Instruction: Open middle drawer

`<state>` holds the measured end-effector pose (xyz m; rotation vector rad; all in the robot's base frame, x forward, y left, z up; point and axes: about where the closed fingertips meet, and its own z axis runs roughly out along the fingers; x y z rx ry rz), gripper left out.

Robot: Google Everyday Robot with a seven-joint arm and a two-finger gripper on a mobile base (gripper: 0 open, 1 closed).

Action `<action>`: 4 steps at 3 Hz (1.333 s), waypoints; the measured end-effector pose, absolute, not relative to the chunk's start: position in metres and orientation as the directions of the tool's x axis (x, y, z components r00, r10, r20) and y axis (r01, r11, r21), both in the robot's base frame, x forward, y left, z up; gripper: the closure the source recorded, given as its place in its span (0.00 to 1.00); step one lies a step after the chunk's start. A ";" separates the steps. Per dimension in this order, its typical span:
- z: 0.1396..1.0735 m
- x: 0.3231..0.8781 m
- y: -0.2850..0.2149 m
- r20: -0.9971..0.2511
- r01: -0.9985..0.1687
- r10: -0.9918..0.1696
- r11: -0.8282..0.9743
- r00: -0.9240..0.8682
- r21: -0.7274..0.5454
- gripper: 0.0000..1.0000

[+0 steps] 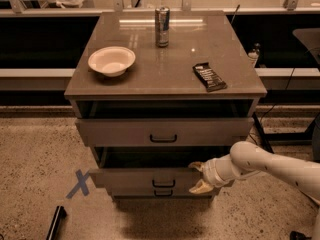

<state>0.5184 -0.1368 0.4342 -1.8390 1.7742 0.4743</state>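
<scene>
Pull step in hand: middle drawer partly out, gripper at its right end.
The grey-brown middle drawer with a dark bar handle (145, 178) sits in the second slot of the brown three-drawer cabinet (165, 71). Its front stands proud of the carcass, with a dark gap above it. The front's long axis runs left-right across the view and it faces the camera, so travel is straight toward the viewer. The pale two-finger gripper (194, 177) is at the right part of that front, jaws spread wide, with one finger (195, 166) at the top lip and the other low on the face. A firm hold cannot be confirmed. Judgement: the next move calls for a straight outward pull along the slides — the off-centre contact risks skewing the drawer.
</scene>
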 end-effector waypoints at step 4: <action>0.445 0.428 -0.118 -0.765 -0.997 -0.639 -0.040 0.074 -0.064 0.06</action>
